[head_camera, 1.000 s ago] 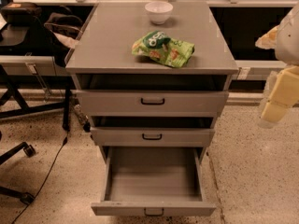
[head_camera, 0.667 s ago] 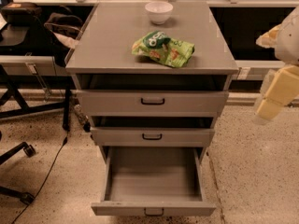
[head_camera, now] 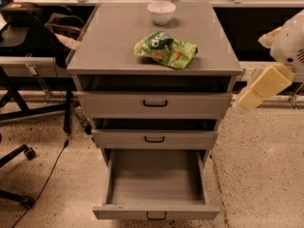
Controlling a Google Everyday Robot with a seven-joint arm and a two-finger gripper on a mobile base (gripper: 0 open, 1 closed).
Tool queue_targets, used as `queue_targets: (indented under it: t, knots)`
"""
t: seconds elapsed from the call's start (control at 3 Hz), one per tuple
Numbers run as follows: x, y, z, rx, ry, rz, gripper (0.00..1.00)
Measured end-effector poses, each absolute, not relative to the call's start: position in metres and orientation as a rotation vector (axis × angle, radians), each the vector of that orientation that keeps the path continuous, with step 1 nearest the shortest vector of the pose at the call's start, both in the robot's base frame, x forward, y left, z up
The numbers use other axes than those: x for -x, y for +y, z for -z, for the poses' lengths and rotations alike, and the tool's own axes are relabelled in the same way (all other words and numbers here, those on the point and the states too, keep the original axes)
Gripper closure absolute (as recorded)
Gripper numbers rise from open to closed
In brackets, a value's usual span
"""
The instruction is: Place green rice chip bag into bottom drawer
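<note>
The green rice chip bag (head_camera: 165,50) is lying flat on top of the grey desk (head_camera: 109,42), a little right of the middle and nearer the front edge than the back. Its dark green round logo is facing up at the bag's rear left corner. White lettering is running across the logo, but it is too blurred to read. Orange-tan chip pictures are showing on the light-green wrapper beside it. No other label or writing is legible anywhere in view.

A white bowl (head_camera: 161,12) is standing upright behind the bag, near the back edge and apart from the bag.

Below the top, the bottom drawer (head_camera: 118,213) is standing pulled far out, showing its bare grey floor, with its small black handle at the lower edge of the view. The middle drawer (head_camera: 180,139) and the top drawer (head_camera: 109,104) are sitting only slightly forward, each with a dark gap above its front.

The claw (head_camera: 248,100) is hanging in the air off the desk's right side, higher than the desk top and well apart from the bag, gripping nothing. Its cream-yellow end is slanting down and to the left from the white arm housing (head_camera: 289,42). Whether it is apart or together cannot be told from this angle.

What seems to be an office chair base (head_camera: 21,151) is standing on the speckled floor (head_camera: 256,175) at the left.
</note>
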State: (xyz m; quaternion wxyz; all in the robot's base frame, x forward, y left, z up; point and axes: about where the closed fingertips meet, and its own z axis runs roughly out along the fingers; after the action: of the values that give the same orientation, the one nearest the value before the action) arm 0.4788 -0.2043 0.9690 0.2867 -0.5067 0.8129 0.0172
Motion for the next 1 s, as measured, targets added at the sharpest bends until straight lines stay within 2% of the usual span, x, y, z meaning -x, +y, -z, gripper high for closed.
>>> queue_targets:
  t: [0.67,1.0]
  knots:
    - [-0.484,-0.208,-0.967,1.262,2.188,-0.048,0.0]
    - [-0.524,-0.224,-0.953,1.109,2.179,-0.058,0.0]
